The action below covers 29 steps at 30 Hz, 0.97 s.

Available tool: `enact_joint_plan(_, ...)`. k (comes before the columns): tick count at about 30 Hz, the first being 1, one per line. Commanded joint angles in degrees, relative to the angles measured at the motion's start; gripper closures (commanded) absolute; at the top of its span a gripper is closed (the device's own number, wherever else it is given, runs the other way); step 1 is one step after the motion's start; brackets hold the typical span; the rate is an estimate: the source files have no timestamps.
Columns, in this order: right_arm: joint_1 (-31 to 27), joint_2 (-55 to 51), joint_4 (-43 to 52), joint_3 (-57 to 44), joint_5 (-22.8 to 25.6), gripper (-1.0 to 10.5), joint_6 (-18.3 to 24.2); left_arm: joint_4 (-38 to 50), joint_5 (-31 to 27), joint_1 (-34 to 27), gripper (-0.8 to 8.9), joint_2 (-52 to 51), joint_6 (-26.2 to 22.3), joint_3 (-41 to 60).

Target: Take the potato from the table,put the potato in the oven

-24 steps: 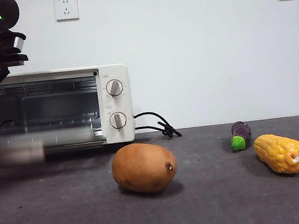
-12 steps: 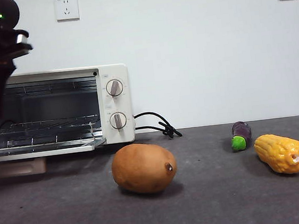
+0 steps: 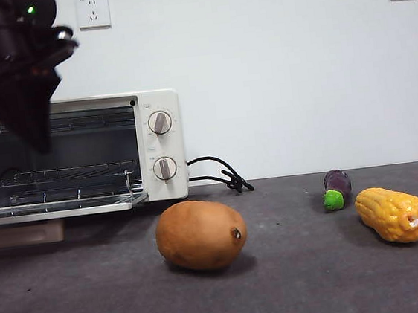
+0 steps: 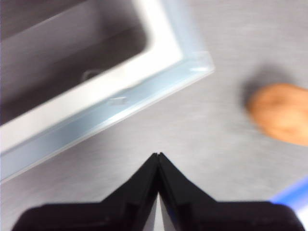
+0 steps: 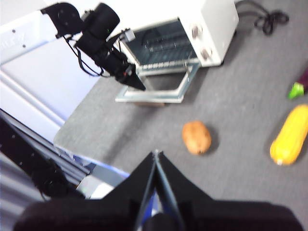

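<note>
The orange-brown potato (image 3: 201, 234) lies on the dark grey table (image 3: 297, 282) in front of the oven, its small dark hole facing right. The cream-white oven (image 3: 161, 145) stands at the back left with its glass door (image 3: 58, 211) folded down flat and the wire racks showing. My left gripper (image 3: 38, 144) hangs shut above the open door, well left of the potato (image 4: 281, 118); the door's corner (image 4: 159, 62) lies beyond its tip (image 4: 158, 155). My right gripper (image 5: 155, 153) is shut, high above the table, looking down on the potato (image 5: 196, 136) and oven (image 5: 211, 19).
A yellow corn cob (image 3: 392, 214) and a small purple eggplant (image 3: 336, 189) lie at the right of the table. The oven's black cord (image 3: 222, 174) coils beside it. A low wooden block (image 3: 23, 234) sits under the open door.
The oven door has dropped from a blurred, moving state to lying flat open. My left arm has lifted off it and moved right, across the oven's front.
</note>
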State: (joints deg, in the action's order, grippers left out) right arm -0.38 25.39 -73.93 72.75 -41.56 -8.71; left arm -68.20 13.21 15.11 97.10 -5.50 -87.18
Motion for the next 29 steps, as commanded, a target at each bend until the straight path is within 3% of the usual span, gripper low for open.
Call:
enact_joint_plan(1, 0.0, 0.0, 2.8, 0.2, 0.0, 9.5, 1.3, 0.2, 2.3, 1.4, 8.19, -3.5, -1.2, 0.5)
enact_joint_plan(6, 0.0, 1.4, 9.8, 0.2, -1.6, 9.5, -1.6, 0.3, 2.4, 3.2, 8.19, -11.7, -1.1, 0.5)
enact_joint_plan(10, 0.0, 5.4, 15.9, 0.2, -7.1, 9.3, -6.2, 0.3, 2.4, 3.4, 8.19, -20.3, -0.8, 0.5)
enact_joint_plan(13, 0.0, 9.6, 19.0, 0.2, -10.3, 7.9, -8.3, 0.4, 2.2, 3.3, 8.19, -27.6, -0.7, 0.5)
enact_joint_plan(17, 0.3, 15.3, 20.5, 0.2, -12.0, 7.5, -8.3, 0.2, 1.8, 3.3, 8.19, -36.7, -0.7, 0.5)
enact_joint_plan(24, 7.6, 24.0, 23.8, 0.2, -8.0, 7.3, -8.2, -3.1, 1.7, 3.3, 8.19, -49.1, -0.7, 0.5)
enact_joint_plan(29, 18.8, 30.5, 26.2, 0.2, 0.3, 5.6, -8.1, -6.7, -0.5, 3.3, 8.19, -53.9, -0.7, 0.5)
